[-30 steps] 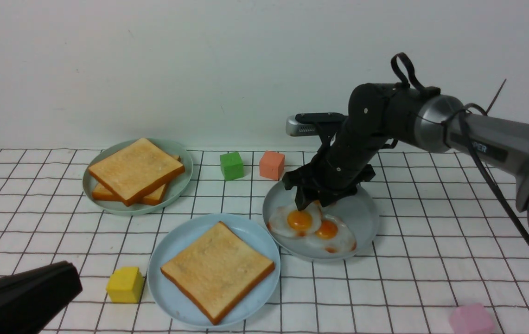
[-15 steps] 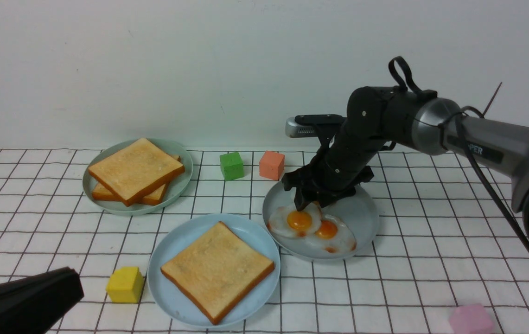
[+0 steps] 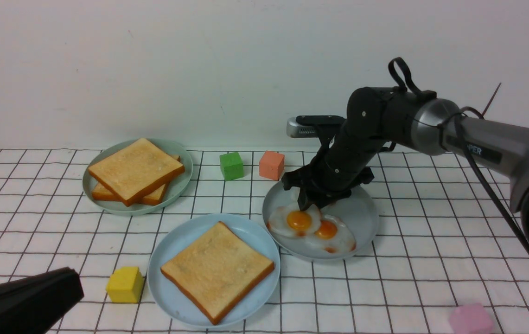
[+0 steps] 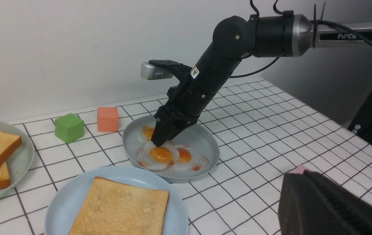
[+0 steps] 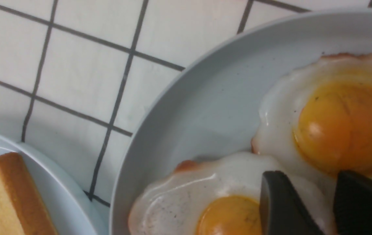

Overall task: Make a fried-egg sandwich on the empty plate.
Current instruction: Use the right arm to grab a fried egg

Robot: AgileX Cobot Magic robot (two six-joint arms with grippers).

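Now the right gripper (image 5: 309,176) is narrowing: one fingertip has shifted inward since half a second ago, while the arm has barely moved. Its fingers remain apart above the near fried egg (image 3: 298,221), with a strip of white visible between them, so I can't claim a grip yet. To me, that means the reach is over and the pinch is beginning. The left gripper (image 3: 67,283) waits off to its side, closed with nothing visible in it.

The egg lies on the grey-blue plate (image 3: 364,220), beside a second egg (image 3: 334,236) and close to a third (image 4: 146,132), partly behind the fingers. The light blue plate (image 3: 162,264) already carries the bottom toast slice (image 3: 218,273), so egg and lid are left to add. The mint-green plate (image 3: 181,185) holds two more slices, the upper toast (image 3: 137,169) crossed over the lower.

The egg looks glossy and slippery, a thin, wavy white browned at its edge around a smooth, domed orange yolk (convincing enough to make me hungry at my console). The toast reads dry and finely grained, a thick square with a darker crust. I'd pinch gently; closing too low could drag the neighbouring egg along.
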